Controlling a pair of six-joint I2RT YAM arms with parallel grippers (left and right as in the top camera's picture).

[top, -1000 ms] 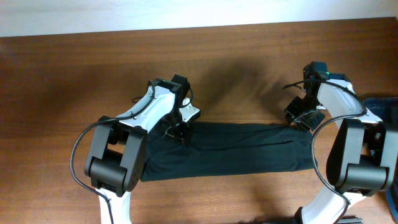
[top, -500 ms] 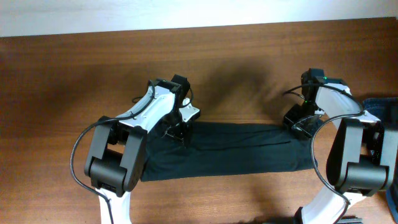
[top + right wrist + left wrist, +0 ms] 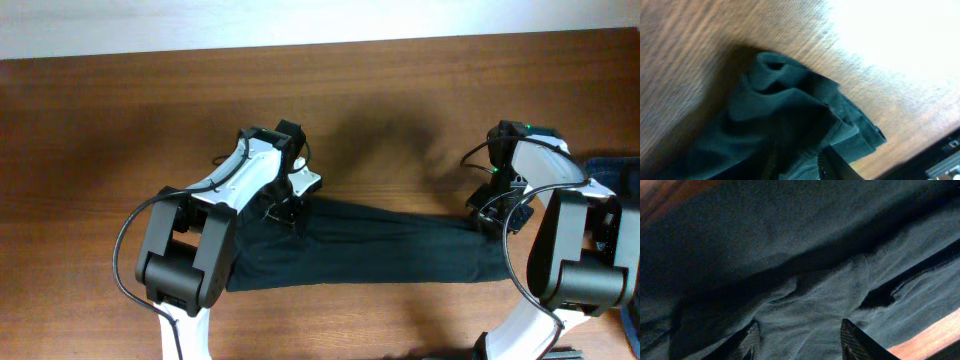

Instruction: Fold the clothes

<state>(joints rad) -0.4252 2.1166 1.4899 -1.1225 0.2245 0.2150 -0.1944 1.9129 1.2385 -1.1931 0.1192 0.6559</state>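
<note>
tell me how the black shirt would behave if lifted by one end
Probably floppy: the black T-shirt lies in soft creases, its right end bunched into loose folds. Lifted, it should drape and sag, not hold shape. Pushed, it would likely wrinkle on the wooden table rather than slide whole.

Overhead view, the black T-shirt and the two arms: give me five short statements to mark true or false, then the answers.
1. The black T-shirt lies as a long band across the wooden table. True.
2. The left gripper is at the band's right end. False: it is at the upper edge near the left end, and the right gripper is at the right end.
3. A blue denim garment lies at the table's right edge. True.
4. The denim lies on the T-shirt. False: it lies apart, beyond the right arm.
5. The left fingers stand apart over dark fabric. True.
</note>
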